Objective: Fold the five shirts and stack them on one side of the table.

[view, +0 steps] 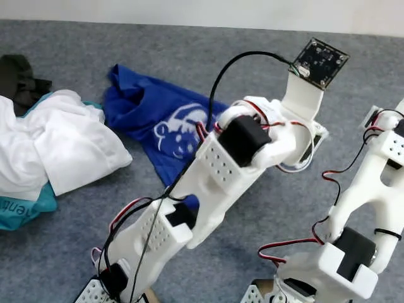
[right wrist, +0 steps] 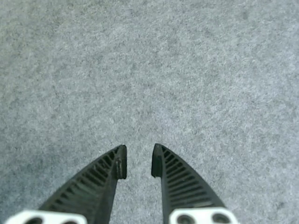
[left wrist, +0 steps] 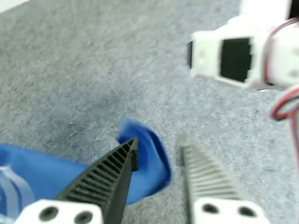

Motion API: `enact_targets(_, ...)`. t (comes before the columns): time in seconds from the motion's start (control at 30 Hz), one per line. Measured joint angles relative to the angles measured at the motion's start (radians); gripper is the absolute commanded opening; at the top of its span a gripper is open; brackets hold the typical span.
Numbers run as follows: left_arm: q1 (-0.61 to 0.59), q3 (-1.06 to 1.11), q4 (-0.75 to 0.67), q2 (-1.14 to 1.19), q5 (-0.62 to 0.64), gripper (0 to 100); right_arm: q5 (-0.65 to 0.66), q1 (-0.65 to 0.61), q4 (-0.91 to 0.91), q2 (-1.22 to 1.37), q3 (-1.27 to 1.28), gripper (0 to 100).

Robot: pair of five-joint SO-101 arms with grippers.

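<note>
Left pincer: fingers spread, nothing pinched now. A turned-up corner of the crumpled blue cloth shirt with a white print lies between them, against the dark finger; the rest of the shirt trails away behind that finger. We judge the corner has just been let go, after the pincer pulled the shirt out.

Right pincer: slightly parted, empty, poised over the bare grey felt-like surface, probably waiting.

Beyond the blue shirt from the left pincer lies a rumpled white shirt on a teal shirt, all unfolded.
</note>
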Motion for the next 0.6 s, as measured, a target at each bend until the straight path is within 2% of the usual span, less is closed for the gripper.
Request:
enact_targets(0.17, -0.077, 0.0, 0.003, -0.057, -0.008, 36, 0.0, -0.017, -0.006, 0.0, 0.0, 10.5)
enact_targets(0.33, -0.298, 0.041, 0.011, -0.184, -0.008, 33, 0.0, -0.078, 0.055, 0.0, 0.0, 10.5)
enact_targets(0.43, -0.397, 0.17, 0.011, -0.31, -0.038, 33, 0.051, -0.126, 0.15, 0.0, -0.008, 10.5)
enact_targets(0.6, -0.41, 0.549, 0.011, -0.624, -0.08, 33, 0.126, -0.212, 0.315, -0.041, -0.029, 10.5)
